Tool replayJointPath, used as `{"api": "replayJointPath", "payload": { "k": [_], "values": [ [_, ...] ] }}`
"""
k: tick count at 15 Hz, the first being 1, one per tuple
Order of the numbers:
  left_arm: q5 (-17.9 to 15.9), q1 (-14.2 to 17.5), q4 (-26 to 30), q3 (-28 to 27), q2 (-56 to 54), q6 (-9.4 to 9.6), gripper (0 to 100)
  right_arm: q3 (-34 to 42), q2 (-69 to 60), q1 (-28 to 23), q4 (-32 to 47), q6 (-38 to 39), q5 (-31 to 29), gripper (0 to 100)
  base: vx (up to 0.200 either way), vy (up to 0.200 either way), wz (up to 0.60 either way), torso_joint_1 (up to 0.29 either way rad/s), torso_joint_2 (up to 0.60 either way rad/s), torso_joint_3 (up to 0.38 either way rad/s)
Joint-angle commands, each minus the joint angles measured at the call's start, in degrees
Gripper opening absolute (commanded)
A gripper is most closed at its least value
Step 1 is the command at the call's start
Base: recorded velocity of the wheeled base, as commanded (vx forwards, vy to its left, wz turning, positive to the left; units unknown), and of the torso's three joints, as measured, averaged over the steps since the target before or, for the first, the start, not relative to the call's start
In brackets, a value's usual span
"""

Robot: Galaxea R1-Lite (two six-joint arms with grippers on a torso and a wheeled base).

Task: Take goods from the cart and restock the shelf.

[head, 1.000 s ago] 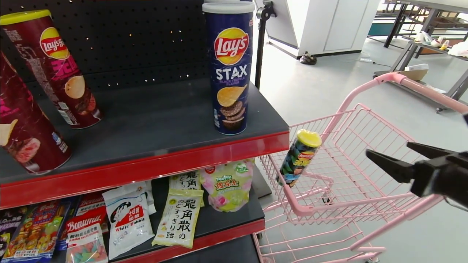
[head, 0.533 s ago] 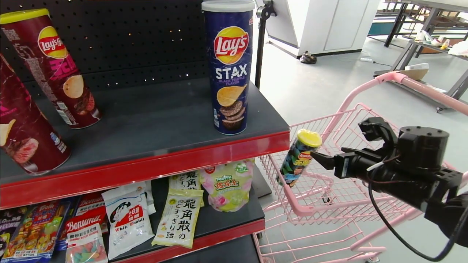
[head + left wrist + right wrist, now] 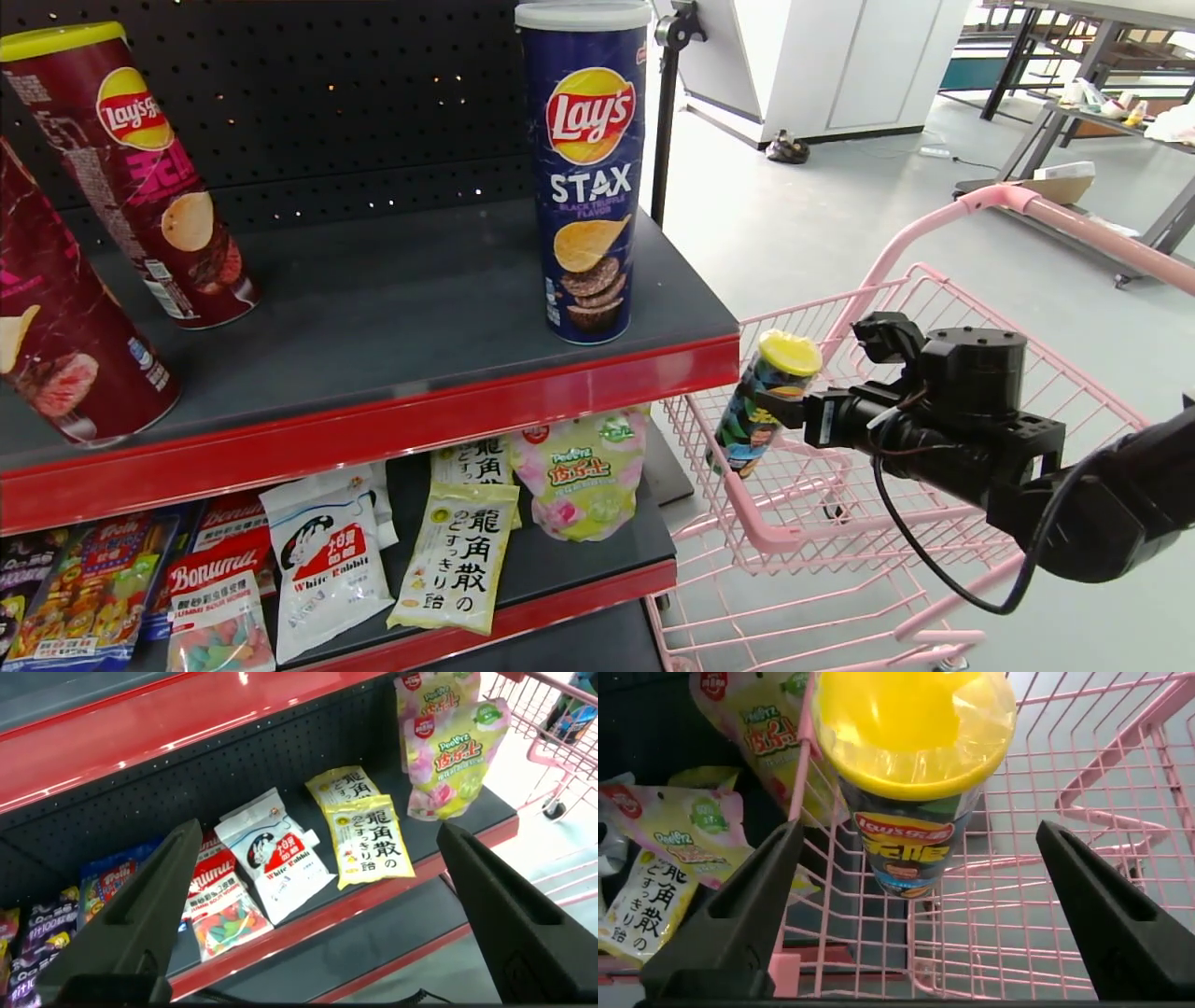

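A small chip can (image 3: 745,431) with a yellow lid and a dark, colourful body stands tilted in the near-left corner of the pink wire cart (image 3: 896,250). My right gripper (image 3: 777,405) is at the can's upper part, just below the lid. In the right wrist view the can (image 3: 911,845) stands between the open fingers (image 3: 738,924), with a gap on each side. My left gripper (image 3: 318,835) hangs open in front of the lower shelf's snack bags (image 3: 271,854), holding nothing. The dark top shelf (image 3: 392,299) with a red front edge has free room in its middle.
On the top shelf stand a tall blue chip can (image 3: 588,177) at the right and two tall maroon ones (image 3: 140,177) (image 3: 56,317) at the left. Snack bags (image 3: 457,555) fill the lower shelf. A black pole (image 3: 665,112) rises between shelf and cart.
My right arm has moved left, from the cart's right side to the small can, and its open fingers now straddle the can. The can and cart have not moved.
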Motion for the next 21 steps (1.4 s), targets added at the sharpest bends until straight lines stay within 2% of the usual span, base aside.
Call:
{"api": "replayJointPath", "payload": {
  "k": [1, 11, 12, 14, 18, 20, 21],
  "values": [
    [0.0, 0.0, 0.0, -0.1, 0.5, -0.01, 100, -2.1, 2.9, 0.0, -0.1, 0.2, 0.0, 100, 0.0, 0.0, 0.0, 0.0, 0.0, 0.0],
    [0.5, 0.0, -0.1, -0.6, 1.3, 0.08, 100, -11.7, 11.6, 0.1, -0.4, 0.5, 0.0, 100, 0.0, 0.0, 0.0, 0.0, 0.0, 0.0],
    [0.5, 0.0, -0.1, -0.6, 1.5, 0.08, 100, -12.2, 12.8, 0.1, -1.8, 0.4, -0.1, 0, 0.0, 0.0, 0.0, 0.0, 0.0, 0.0],
    [0.5, 0.0, -0.1, -0.7, 1.8, 0.08, 100, -12.3, 14.4, 0.1, -5.3, 0.5, -0.1, 0, 0.0, 0.0, 0.0, 0.0, 0.0, 0.0],
    [0.5, 0.0, -0.2, -0.8, 1.7, 0.08, 100, -10.9, 13.0, 0.2, -5.6, 0.5, -0.3, 0, 0.0, 0.0, 0.0, 0.0, 0.0, 0.0],
    [0.4, 0.0, -0.2, -0.8, 1.6, 0.08, 100, -8.7, 3.5, 0.4, -3.6, -0.6, -0.4, 0, 0.0, 0.0, 0.0, 0.0, 0.0, 0.0],
    [0.4, -0.1, -0.2, -0.8, 1.5, 0.08, 100, -7.8, -2.1, 0.1, -0.2, -1.7, -0.4, 0, 0.0, 0.0, 0.0, 0.0, 0.0, 0.0]
  ]
}}
